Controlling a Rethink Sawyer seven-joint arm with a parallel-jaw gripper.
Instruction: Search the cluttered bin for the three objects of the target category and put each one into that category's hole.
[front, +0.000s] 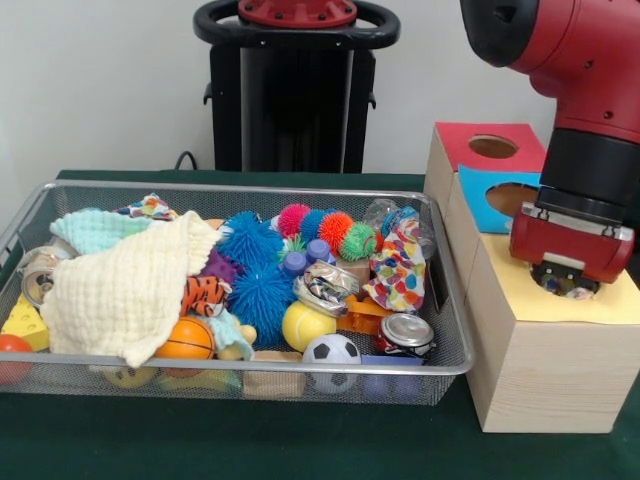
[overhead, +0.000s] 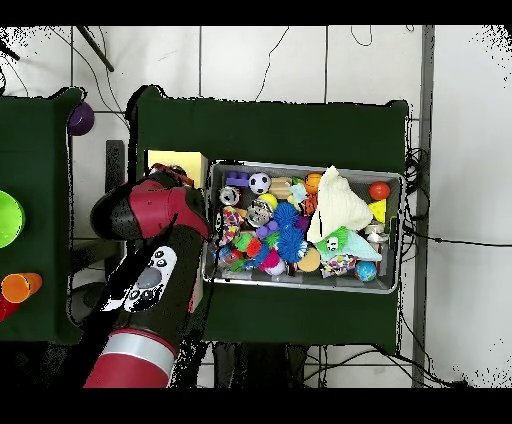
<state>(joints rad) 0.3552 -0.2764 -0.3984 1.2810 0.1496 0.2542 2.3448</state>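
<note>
Here the gripper (front: 566, 285) sits low over the yellow-topped box (front: 540, 350), its fingers hidden, state unclear.

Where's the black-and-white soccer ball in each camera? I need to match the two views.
Front view: soccer ball at the bin's near edge, right of centre, below the yellow ball.
Overhead view: soccer ball at the bin's top edge, near its left end.
Shared landmark: the cream cloth.

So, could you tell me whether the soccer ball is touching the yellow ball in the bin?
Touching. In the front view the soccer ball sits right against the lower edge of the yellow ball, with no gap showing between them.
</note>
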